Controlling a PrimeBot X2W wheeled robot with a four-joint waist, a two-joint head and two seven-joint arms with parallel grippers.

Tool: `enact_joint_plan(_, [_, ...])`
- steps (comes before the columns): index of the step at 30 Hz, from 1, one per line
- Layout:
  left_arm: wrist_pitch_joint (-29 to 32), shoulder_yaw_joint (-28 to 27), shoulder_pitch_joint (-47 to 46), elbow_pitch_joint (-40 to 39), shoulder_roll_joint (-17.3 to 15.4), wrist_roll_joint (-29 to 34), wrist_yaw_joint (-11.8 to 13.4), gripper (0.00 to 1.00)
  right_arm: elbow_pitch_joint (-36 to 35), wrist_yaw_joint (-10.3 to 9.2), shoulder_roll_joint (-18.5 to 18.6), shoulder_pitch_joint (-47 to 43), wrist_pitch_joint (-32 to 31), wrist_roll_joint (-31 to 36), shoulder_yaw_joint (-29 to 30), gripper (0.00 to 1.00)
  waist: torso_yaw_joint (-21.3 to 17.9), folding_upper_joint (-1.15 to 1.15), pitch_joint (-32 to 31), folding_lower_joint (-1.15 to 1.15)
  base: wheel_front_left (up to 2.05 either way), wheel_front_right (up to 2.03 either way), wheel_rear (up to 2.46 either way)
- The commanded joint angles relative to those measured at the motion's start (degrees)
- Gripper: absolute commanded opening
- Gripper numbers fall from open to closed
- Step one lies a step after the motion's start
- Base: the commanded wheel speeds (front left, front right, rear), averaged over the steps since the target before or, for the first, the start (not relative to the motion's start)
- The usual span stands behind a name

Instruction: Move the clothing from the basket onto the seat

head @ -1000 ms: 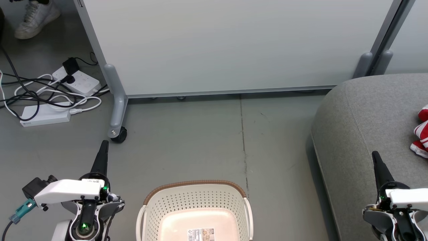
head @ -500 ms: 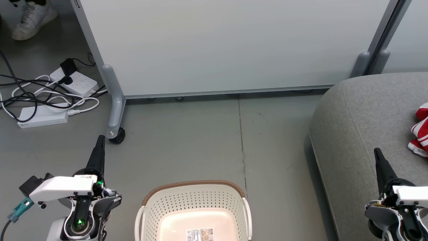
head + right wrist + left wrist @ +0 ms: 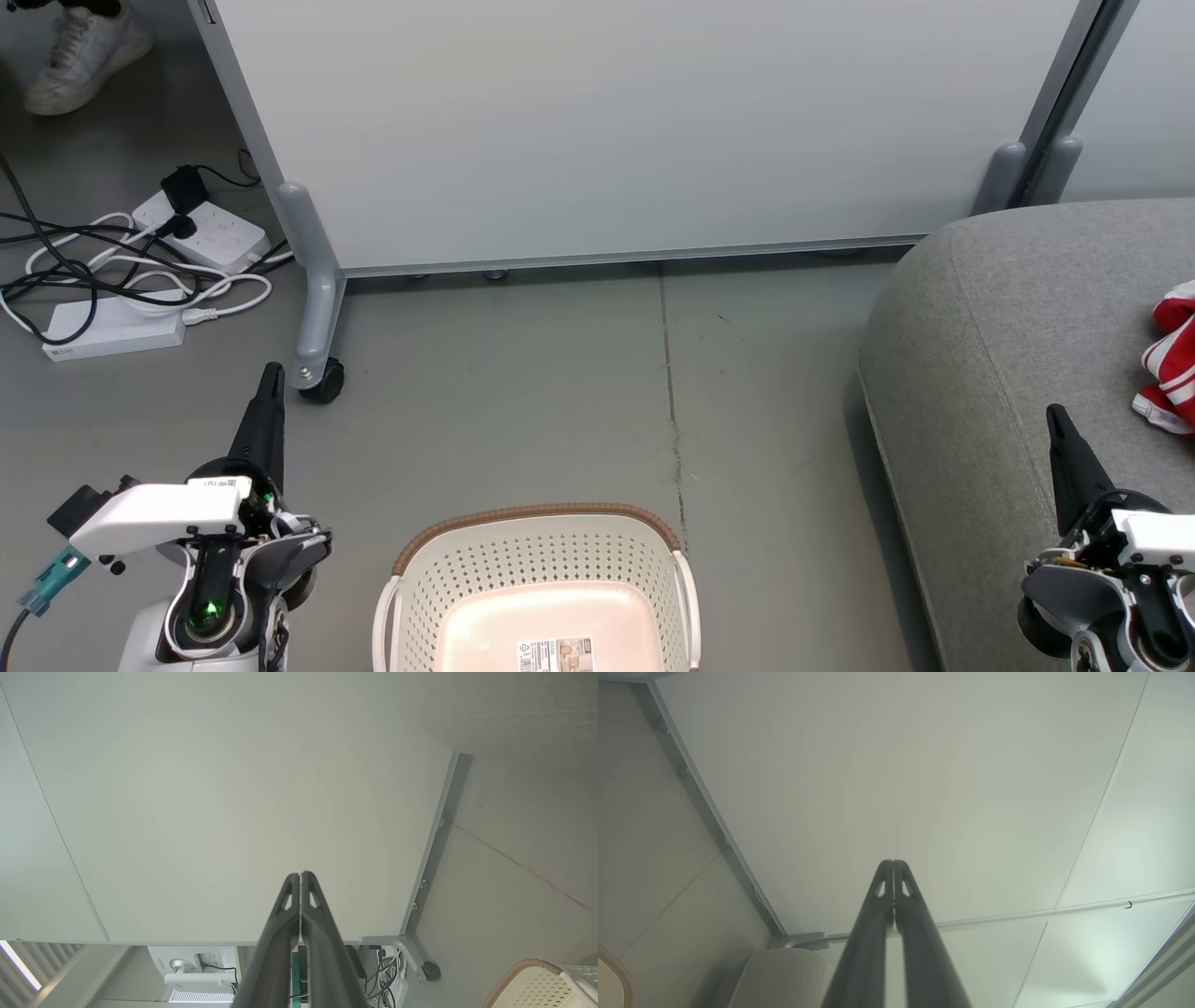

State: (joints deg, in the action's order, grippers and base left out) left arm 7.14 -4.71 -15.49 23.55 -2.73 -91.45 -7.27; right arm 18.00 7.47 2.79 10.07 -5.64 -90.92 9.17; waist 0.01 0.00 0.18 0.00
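The white perforated basket with its brown rim stands on the floor at the bottom centre of the head view, and its bare bottom shows a label. Red clothing with white bands lies on the grey seat at the right edge. My left gripper is shut, left of the basket, pointing level at the partition panel. My right gripper is shut, with its tip over the seat's front part. In the wrist views both pairs of fingers, left and right, are pressed together with nothing between them.
A white wheeled partition panel stands behind, with a grey leg and caster near my left gripper. Power strips and tangled cables lie on the floor at the left. A person's white shoe is at the top left.
The whole head view has shifted slightly, so the camera has moved. Both grippers stay shut. The basket and the clothing have not moved.
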Motion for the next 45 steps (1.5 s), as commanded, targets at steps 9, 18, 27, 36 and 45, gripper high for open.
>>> enact_joint_plan(9, [0.37, -0.35, -0.73, 0.06, -0.27, -0.47, -0.36, 0.0, 0.27, 0.04, 0.46, 0.69, -0.39, -0.81, 0.39, 0.0, -0.03, 0.0, 0.0, 0.0, 0.0, 0.0, 0.0])
enact_joint_plan(18, [0.36, -0.35, -0.73, 0.05, -0.27, -0.47, -0.36, 0.0, 0.27, 0.04, 0.44, 0.66, -0.41, -0.79, 0.41, 0.0, -0.03, 0.0, 0.0, 0.0, 0.0, 0.0, 0.0])
enact_joint_plan(27, [0.36, -0.35, -0.73, 0.05, -0.27, -0.47, -0.36, 0.0, 0.27, 0.04, 0.43, 0.62, -0.43, -0.76, 0.43, 0.0, -0.03, 0.0, 0.0, 0.0, 0.0, 0.0, 0.0])
enact_joint_plan(36, [0.36, -0.35, -0.72, 0.04, -0.27, -0.47, -0.36, 0.0, 0.27, 0.04, 0.41, 0.62, -0.41, -0.74, 0.45, 0.0, -0.03, 0.0, 0.0, 0.0, 0.0, 0.0, 0.0])
enact_joint_plan(45, [0.36, -0.35, -0.72, 0.04, -0.27, -0.47, -0.36, 0.0, 0.27, 0.04, 0.39, 0.62, -0.42, -0.71, 0.45, 0.0, -0.03, 0.0, 0.0, 0.0, 0.0, 0.0, 0.0])
